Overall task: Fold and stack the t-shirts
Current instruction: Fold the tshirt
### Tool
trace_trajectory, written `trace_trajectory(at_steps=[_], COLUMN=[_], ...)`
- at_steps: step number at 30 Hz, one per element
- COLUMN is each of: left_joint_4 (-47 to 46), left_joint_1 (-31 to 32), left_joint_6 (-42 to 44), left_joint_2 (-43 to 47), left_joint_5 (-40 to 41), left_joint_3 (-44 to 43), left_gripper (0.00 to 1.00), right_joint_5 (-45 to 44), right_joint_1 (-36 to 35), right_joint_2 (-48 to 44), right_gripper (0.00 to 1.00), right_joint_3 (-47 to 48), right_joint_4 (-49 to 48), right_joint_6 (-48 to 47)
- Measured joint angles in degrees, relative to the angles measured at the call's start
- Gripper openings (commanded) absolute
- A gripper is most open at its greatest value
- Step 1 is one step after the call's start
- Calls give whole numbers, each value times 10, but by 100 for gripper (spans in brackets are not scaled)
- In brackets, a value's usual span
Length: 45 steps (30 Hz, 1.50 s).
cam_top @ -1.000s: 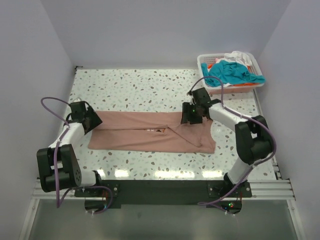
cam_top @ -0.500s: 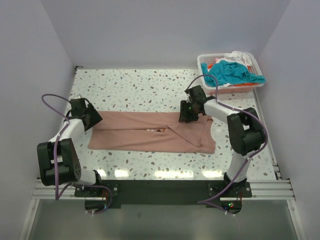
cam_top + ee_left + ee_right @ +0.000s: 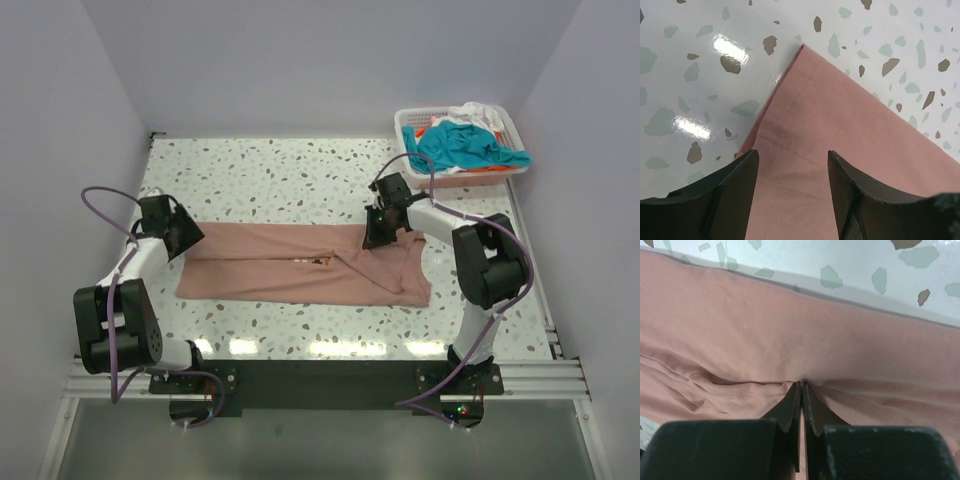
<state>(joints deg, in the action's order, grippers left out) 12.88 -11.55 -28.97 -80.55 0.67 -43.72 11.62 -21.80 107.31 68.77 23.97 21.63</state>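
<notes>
**Pink tee flat on the counter: right jaws pinched on it, left jaws open at the corner**

So here's the state of things. The pink t-shirt [image 3: 310,262] is laid out lengthwise across the speckled counter [image 3: 270,170], roughly in the middle, already narrowed into a long strip with a diagonal fold line showing towards its right half.

The right jaws are down on the far edge of the shirt, a bit right of its centre. From the right wrist camera they're closed all the way, tips pressed together, with a little pucker of pink cloth caught right at the tips and wrinkles fanning out from that spot. The shirt's far edge runs just beyond them, with bare counter past it.

The left jaws sit at the shirt's left end, near its far corner. They're clearly apart and holding nothing. In the left wrist view the two dark fingers [image 3: 735,200] straddle the fabric, with the stitched hem and the pointed corner lying just ahead of them. I can't tell whether the tips touch the cloth.

Over in the far right corner of the counter there's the white basket [image 3: 405,125] with a teal t-shirt [image 3: 465,148] heaped in it, plus some white cloth [image 3: 485,112] and orange cloth [image 3: 490,170] poking out. It's well apart from the left arm but close to the right one.
</notes>
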Motion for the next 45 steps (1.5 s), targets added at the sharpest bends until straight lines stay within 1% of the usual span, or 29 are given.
trace_trajectory(at_steps=[5,17,20,30,43,44,45], left_joint_4=[0,2,2,6,17,16,17], left_joint_1=[0,0,0,0,0,0,0], left_joint_6=[0,0,0,1,17,17,18], left_joint_2=[10,31,40,51,61,61,61], left_joint_5=[0,0,0,0,0,0,0], left_joint_3=[8,27,34,43,48,49,49], left_gripper=[63,63,63,63,63,63,63], right_joint_5=[2,15,23,40,24,24,23], right_joint_1=[0,-11,-23,-107,-154,-159,-163], right_joint_2=[-15,-102,-106,-106,-106,-106,-106], right_gripper=[0,0,0,0,0,1,3], right_joint_3=[-9,-48,-54,-55,-51,-51,-51], right_joint_4=[4,23,27,58,100,103,106], right_joint_6=[2,2,-4,-28,-33,-33,-33])
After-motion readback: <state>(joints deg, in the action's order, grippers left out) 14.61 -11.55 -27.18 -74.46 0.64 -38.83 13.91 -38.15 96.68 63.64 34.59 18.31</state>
